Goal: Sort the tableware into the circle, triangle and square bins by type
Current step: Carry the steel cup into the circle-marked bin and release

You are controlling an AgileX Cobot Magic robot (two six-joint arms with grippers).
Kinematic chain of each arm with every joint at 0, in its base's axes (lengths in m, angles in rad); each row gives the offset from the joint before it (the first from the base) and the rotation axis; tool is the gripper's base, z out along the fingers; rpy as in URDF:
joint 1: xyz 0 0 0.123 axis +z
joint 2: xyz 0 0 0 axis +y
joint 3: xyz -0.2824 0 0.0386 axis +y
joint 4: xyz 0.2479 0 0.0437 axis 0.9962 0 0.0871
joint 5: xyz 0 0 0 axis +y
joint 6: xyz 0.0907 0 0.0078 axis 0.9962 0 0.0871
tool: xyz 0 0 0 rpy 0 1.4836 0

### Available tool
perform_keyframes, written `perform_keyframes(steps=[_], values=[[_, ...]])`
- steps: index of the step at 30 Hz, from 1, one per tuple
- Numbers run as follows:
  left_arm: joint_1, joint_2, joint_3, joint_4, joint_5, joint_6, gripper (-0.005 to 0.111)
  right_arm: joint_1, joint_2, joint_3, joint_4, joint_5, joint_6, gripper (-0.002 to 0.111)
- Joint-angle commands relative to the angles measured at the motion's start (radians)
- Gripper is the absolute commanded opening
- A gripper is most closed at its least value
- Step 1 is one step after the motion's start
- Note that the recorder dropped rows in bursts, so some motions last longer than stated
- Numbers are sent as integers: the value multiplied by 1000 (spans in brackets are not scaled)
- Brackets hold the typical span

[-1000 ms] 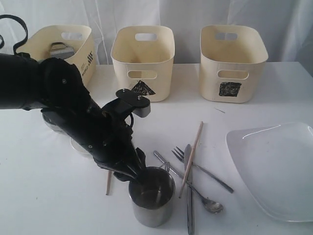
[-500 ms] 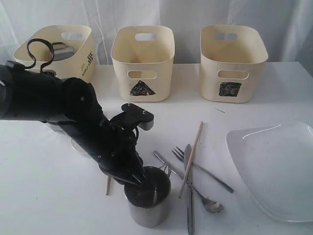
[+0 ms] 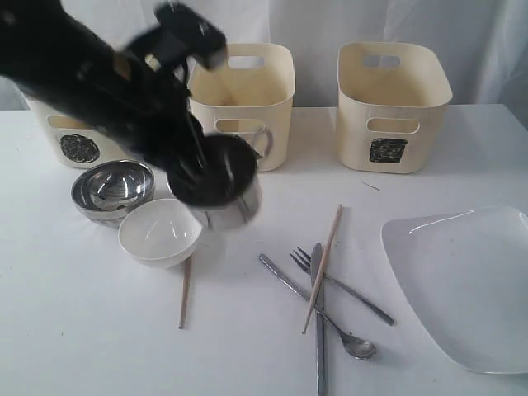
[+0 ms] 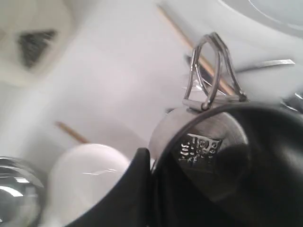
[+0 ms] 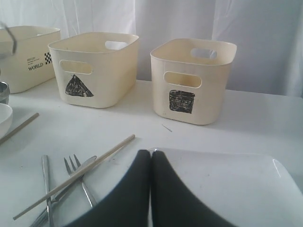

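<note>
A white curtain hangs behind a white table, and three cream bins stand in a row along its back edge. The left gripper is clamped on the rim of a steel mug; in the left wrist view one finger sits inside the wall and one outside. The mug is off the table, tilted with its mouth toward the exterior camera. It hangs just in front of the triangle bin, with its wire handle on the side toward that bin.

The circle bin lies to the mug's left, partly hidden by the arm, and the square bin is well off to the right. Only the left arm is near either of the closer bins.

The right gripper has its fingers pressed together and empty, held well above the table, short of the plate.

Below the mug, the steel bowl and white bowl touch.
</note>
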Motion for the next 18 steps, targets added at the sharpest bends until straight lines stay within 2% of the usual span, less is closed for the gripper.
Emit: perform_keyframes(steps=[1,3,7,10,13,18], values=[[140,-51,-96,393,-47,-343,0,-3,-6,5,6,-8,5,0],[252,-38,-121,478,-137,-448,0,-3,-6,5,6,-8,5,0],[448,21,-151,483,-359,-510,0,-3,-6,5,6,-8,5,0],[550,98,-187,481,-423,-545,0,-3,-6,5,6,-8,5,0],[618,196,-217,481,-469,-548,0,-3,-6,5,6,-8,5,0],[663,352,-278,481,-528,-548,0,-3,-6,5,6,-8,5,0]])
